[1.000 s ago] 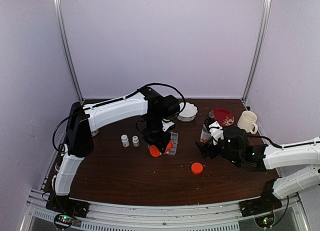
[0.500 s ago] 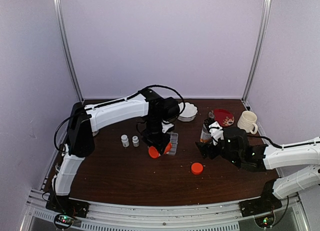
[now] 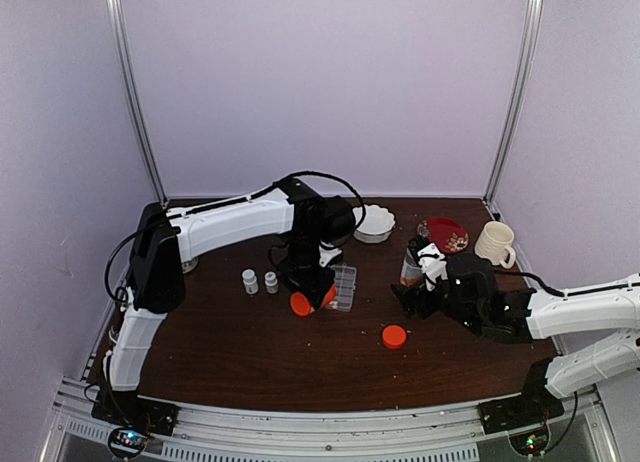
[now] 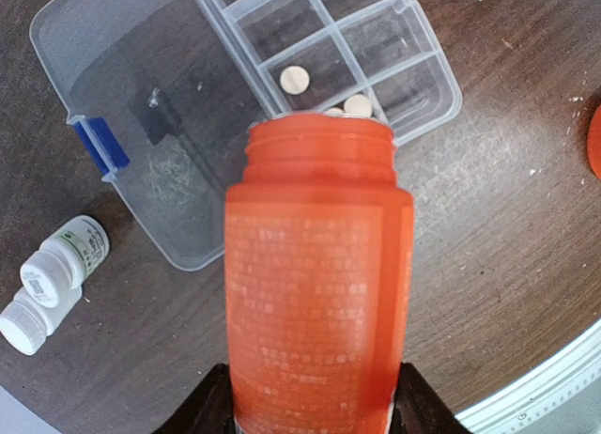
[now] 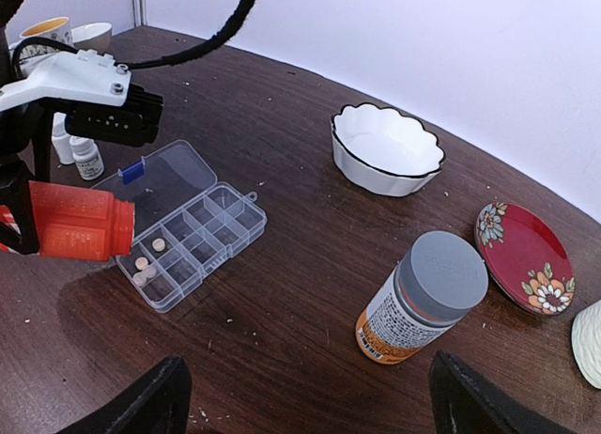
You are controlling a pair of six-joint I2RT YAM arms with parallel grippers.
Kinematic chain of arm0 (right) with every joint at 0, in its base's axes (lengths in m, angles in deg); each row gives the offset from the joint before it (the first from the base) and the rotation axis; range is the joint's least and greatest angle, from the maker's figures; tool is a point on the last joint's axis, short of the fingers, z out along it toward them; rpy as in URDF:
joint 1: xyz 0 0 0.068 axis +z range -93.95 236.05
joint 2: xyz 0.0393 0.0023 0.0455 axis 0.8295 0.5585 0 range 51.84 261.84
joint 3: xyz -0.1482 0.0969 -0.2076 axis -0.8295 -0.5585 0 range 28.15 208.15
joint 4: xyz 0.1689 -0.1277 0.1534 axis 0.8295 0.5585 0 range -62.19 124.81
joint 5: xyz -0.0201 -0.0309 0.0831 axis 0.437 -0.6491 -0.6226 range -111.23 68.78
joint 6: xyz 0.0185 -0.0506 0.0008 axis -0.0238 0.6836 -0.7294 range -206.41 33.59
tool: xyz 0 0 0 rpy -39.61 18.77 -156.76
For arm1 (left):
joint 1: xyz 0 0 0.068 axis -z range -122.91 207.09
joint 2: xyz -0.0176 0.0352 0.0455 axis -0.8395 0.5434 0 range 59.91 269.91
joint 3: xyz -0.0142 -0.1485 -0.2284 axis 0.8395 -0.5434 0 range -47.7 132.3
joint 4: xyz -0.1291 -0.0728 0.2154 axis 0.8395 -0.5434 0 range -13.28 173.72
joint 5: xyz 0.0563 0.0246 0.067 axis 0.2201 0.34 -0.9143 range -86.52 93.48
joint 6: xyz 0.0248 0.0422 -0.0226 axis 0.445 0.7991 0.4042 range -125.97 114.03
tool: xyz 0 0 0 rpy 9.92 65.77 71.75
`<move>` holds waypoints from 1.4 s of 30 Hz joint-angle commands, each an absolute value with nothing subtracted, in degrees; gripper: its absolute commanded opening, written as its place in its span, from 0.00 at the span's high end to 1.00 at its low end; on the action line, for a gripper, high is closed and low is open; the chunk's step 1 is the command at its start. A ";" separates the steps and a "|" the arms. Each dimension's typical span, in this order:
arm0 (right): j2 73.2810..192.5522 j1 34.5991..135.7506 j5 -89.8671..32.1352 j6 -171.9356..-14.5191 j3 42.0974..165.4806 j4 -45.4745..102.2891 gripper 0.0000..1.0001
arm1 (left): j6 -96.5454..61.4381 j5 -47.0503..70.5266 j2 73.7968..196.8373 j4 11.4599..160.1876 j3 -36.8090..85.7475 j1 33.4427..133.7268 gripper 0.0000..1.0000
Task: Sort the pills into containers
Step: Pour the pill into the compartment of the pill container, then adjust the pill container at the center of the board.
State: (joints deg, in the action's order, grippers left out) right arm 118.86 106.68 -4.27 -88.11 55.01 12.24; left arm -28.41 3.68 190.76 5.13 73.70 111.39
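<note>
Dark table [image 3: 250, 352], organizer [image 4: 216, 96] under bottle [image 4: 319, 284] in left gripper [image 4: 315, 415]

Top cam: high behind the table's [image 3: 250, 352] near edge, looking down toward its far edge. Left wrist: close, straight down past orange bottle [image 4: 319, 302] onto pill organizer [image 4: 357, 49]. Right wrist: farther off, oblique from table's right side. All share the pill organizer.

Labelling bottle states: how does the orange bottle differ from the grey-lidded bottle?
The orange bottle is uncapped; the grey-lidded bottle is closed. The orange bottle is tipped sideways in the left gripper; the grey-lidded bottle stands upright on the table, free. The orange bottle is orange all over; the grey-lidded bottle has a white label. Both are round bottles.
</note>
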 commanded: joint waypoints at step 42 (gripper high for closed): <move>162.25 102.38 -20.48 -108.74 106.95 45.72 0.32 | -27.24 -1.11 123.11 76.08 1.52 112.25 1.00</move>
